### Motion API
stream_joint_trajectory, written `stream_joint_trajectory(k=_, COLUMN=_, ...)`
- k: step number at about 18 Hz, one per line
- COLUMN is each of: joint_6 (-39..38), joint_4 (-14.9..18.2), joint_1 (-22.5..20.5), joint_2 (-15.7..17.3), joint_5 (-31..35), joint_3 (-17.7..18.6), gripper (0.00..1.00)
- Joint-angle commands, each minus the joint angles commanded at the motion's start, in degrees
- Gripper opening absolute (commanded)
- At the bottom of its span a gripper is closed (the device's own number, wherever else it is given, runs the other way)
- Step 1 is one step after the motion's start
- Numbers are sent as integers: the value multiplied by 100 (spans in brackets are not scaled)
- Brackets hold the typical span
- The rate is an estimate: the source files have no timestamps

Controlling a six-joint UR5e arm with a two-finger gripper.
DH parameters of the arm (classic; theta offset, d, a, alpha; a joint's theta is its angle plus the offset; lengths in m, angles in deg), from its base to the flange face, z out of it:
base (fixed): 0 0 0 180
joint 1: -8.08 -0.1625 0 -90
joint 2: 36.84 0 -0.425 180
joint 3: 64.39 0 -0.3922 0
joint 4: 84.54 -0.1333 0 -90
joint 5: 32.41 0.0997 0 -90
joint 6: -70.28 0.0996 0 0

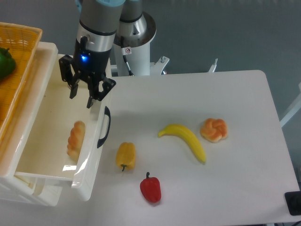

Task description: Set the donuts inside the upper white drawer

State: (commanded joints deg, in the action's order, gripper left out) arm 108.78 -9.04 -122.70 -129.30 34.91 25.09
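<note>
Two donuts are showing, well apart from each other. One, the ring donut (75, 140), is lying inside the upper white drawer (51, 160), tilted on edge against the inner face of the front wall (only its side is showing, so the hole is hard to make out). The other, the knotted bun (214, 130), is sitting on the white bench (225, 179) toward the right, just beside the thick end of the banana (184, 140).

The gripper (81, 98) is hanging over the back part of the drawer, above the donut and not touching it, with its jaws standing apart and nothing between them. A blue light is glowing on the wrist above.

The drawer is standing pulled out, its black handle (105, 127) facing the bench. A yellow pepper (126, 156) is lying near that handle, and a red pepper (150, 188) is lying below it toward the front edge. An orange wicker basket (16, 56) is sitting on top of the drawer unit at the left, with a green pepper (5, 62) inside it.
</note>
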Motion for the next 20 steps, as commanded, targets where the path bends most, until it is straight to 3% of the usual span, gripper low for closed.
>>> stream_joint_trajectory(k=2, joint_6=0, joint_4=-192, joint_1=-52, joint_2=-27, joint_5=9, joint_3=-27, gripper=55)
stream_joint_trajectory(k=4, joint_6=44, joint_4=-351, joint_1=-131, joint_2=-44, joint_5=53, joint_3=-35, gripper=61)
stream_joint_trajectory(k=12, joint_6=307, joint_4=-466, joint_1=-342, joint_2=-281, joint_5=70, joint_3=-97, gripper=78)
stream_joint_trajectory(k=15, joint_6=535, joint_4=-536, joint_1=-588, joint_2=-352, joint_5=70, joint_3=-106, gripper=98)
stream_joint_trajectory(k=20, joint_6=791, joint_4=-545, joint_1=-966, joint_2=-448, joint_5=70, joint_3=-141, gripper=100)
